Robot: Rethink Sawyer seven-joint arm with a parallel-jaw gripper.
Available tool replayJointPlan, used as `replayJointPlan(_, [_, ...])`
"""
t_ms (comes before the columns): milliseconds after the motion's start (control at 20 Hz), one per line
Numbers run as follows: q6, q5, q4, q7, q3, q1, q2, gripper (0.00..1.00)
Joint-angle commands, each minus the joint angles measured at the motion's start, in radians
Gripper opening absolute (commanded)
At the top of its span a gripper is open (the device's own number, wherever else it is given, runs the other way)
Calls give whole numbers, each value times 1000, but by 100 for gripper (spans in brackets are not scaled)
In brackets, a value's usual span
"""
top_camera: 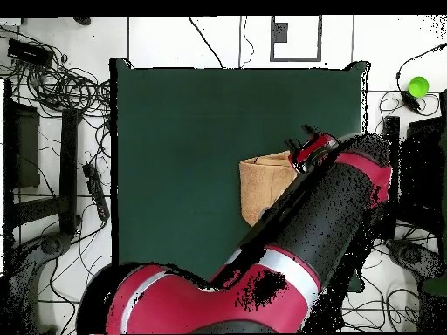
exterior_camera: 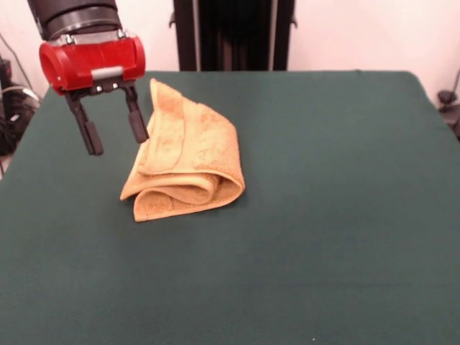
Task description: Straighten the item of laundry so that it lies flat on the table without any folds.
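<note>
Here the gripper [exterior_camera: 111, 134] hangs with its fingers spread and empty, probably lined up to catch a layer of the towel [exterior_camera: 187, 154], which lies folded over on itself just beside one fingertip on the table [exterior_camera: 338, 215]. Nothing else sits nearby; only the towel's own doubled layers stand in the way.

- the front view looks from across the table [exterior_camera: 345, 237], low and fairly near, facing the robot's dark pedestal [exterior_camera: 233, 34] at the far edge; the green top fills most of it.
- the overhead view looks straight down from high above, taking in the whole table [top_camera: 175, 148] with floor, cables and a green ball [top_camera: 418, 85] around it; the robot's base sits at the bottom.
- both share the tabletop, the folded towel [exterior_camera: 185, 154] [top_camera: 262, 181] and the gripper [exterior_camera: 113, 128] [top_camera: 302, 145], turned half round between them.
</note>
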Motion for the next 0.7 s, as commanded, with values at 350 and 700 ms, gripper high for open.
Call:
replayJointPlan(350, [-12,-47,-58,153,140,36,143,100])
replayJointPlan(700, [-51,-121,-95,208,114,56,193,100])
